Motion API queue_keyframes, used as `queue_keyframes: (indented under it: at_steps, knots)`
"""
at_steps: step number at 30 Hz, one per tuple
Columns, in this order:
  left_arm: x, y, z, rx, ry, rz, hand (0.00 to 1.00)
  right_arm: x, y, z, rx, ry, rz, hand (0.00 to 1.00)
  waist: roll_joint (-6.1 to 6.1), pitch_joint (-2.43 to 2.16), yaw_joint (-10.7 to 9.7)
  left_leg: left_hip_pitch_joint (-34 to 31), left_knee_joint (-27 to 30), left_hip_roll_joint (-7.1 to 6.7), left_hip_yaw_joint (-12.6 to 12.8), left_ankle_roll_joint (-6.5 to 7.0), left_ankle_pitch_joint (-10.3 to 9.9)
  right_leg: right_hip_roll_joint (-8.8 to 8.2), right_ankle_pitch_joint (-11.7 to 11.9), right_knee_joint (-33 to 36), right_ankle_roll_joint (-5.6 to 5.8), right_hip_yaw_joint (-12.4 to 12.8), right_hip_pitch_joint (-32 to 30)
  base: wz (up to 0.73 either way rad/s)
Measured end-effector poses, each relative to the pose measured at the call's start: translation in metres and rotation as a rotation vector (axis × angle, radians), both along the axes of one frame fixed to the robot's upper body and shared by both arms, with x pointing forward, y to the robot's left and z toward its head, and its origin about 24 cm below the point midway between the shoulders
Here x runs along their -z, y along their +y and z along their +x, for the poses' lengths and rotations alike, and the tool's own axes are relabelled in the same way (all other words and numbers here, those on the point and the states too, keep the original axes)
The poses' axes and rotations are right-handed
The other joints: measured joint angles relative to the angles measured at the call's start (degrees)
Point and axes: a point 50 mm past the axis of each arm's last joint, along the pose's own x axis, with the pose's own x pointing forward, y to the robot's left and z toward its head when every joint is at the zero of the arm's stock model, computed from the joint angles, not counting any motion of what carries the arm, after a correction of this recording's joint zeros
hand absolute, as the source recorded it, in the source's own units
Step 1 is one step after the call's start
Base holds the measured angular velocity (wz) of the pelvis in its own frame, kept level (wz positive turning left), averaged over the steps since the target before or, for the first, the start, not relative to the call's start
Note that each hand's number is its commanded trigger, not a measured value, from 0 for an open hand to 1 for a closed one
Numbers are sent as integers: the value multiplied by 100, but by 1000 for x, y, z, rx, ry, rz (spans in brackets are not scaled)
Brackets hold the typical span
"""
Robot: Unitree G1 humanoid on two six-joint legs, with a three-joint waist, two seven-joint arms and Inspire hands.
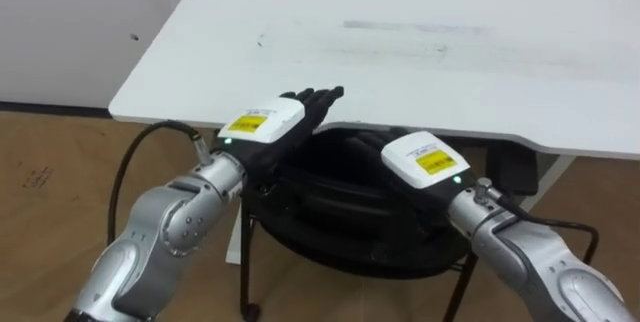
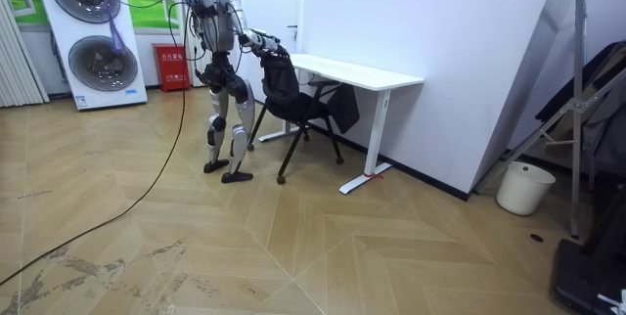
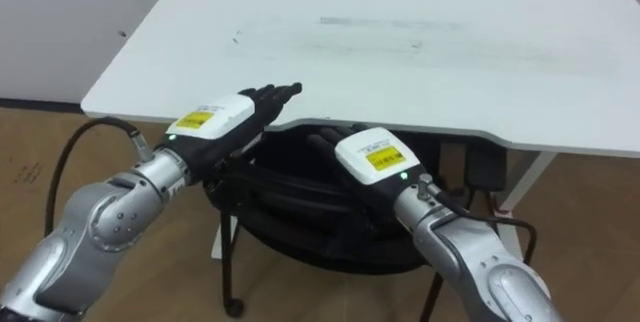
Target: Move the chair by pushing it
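Observation:
A black chair stands before me, its seat partly under the white desk's near edge. My left hand lies on the top of the chair's back, fingers straight and pointing toward the desk. My right hand rests on the back's right part, its fingers stretched forward over the dark frame. In the room view I stand upright behind the chair, both arms reaching forward to its back, with the desk beyond it.
The desk stands against a white wall. A black box hangs under its right side by the leg. In the room view, large white machines and a red box are behind me, and a white bucket stands far right.

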Motion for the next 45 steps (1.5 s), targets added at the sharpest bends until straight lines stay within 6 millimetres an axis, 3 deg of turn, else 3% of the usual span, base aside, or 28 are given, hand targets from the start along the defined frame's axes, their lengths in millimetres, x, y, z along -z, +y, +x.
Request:
queue_keyframes:
  at_steps: [1, 7, 13, 16, 17, 19, 20, 21, 23, 24, 26, 31, 36, 40, 43, 45]
  knots:
    - [-1, 1, 1, -5, -4, -1, 0, -1, 0, 0, 1, -2, 1, 0, 31, -21, 0, 28, -71, -21, 38, 31, 16, -11, 22, -39, 34, 17, 5, -7]
    - [-4, 5, 4, -27, -16, -3, 0, -7, -2, 3, 41, -4, 71, 0, 50, -17, -3, 136, -258, -111, 120, 115, 44, -80, 75, -63, 118, 104, 7, -4]
    - [-18, 18, 7, -58, -78, -9, 0, -39, -11, 8, 9, -132, 92, 0, -30, 31, -14, 154, -322, -160, 102, 154, 60, -117, 84, -79, 168, 98, 6, 1]
    - [-42, 41, 10, -126, -223, -6, 0, -49, -18, 7, -36, -168, 60, 0, -37, 33, -20, 156, -343, -148, 87, 172, 73, -62, 197, -261, 180, 86, 81, 1]
    - [-59, 56, 13, -185, -320, -14, 0, -54, -21, 7, -55, -189, 54, 0, -38, 31, -61, 162, -341, -139, 83, 172, 73, -26, 252, -360, 193, 79, 141, 4]
    - [-90, 80, 15, -277, -490, -24, 0, -79, -33, 9, -38, -315, 58, 0, -38, 31, -109, 170, -380, -153, 75, 197, 89, -12, 309, -448, 222, 69, 188, 2]
    - [-112, 91, 11, -314, -615, -20, 0, -108, -54, 12, 40, -471, 70, 0, -37, 30, -54, 194, -424, -173, 92, 212, 96, -25, 324, -459, 243, 92, 189, -4]
    - [-121, 96, 8, -327, -671, -12, 0, -121, -65, 13, 84, -547, 80, 0, -36, 30, -46, 213, -438, -179, 99, 221, 91, -29, 329, -469, 250, 102, 200, 0]
    - [-150, 119, -6, -398, -879, -1, 0, -175, -115, 5, 294, -875, 139, 0, -35, 6, -10, 269, -476, -211, 99, 268, 58, -33, 340, -569, 307, 107, 282, 4]
    - [-157, 130, -13, -445, -953, -6, 0, -190, -133, -4, 374, -995, 171, 0, -33, -14, 8, 296, -494, -223, 96, 282, 44, -13, 339, -611, 329, 193, 313, 5]
    - [-159, 147, -25, -530, -1029, -10, 0, -201, -150, -17, 444, -1117, 226, 0, -36, -19, -32, 378, -505, -234, 98, 287, 16, 52, 344, -683, 354, 360, 390, 4]
    - [-158, 189, -61, -750, -1203, -41, 0, -211, -182, -54, 570, -1363, 356, 0, -45, -26, -119, 392, -501, -275, 95, 293, -10, 90, 342, -842, 401, 476, 472, 3]
    - [-144, 215, -87, -915, -1307, -95, 0, -209, -204, -84, 691, -1540, 548, 0, -23, -47, -150, 426, -505, -341, 94, 294, -11, 99, 314, -881, 447, 899, 525, 3]
    - [-110, 230, -104, -1113, -1259, -248, 0, -180, -225, -111, 927, -1572, 698, 0, -15, -67, -148, 447, -560, -352, 105, 295, -11, 120, 299, -941, 468, 996, 546, 3]
    - [-72, 246, -114, -1311, -1136, -353, 0, -148, -234, -126, 1136, -1535, 855, 0, 31, -63, -124, 481, -572, -349, 124, 309, -21, 130, 291, -936, 472, 1042, 554, -4]
    - [-31, 248, -127, -1467, -987, -409, 0, -110, -237, -141, 1337, -1427, 955, 0, 116, -71, -136, 483, -572, -319, 122, 329, -99, 156, 284, -919, 482, 1055, 542, 0]
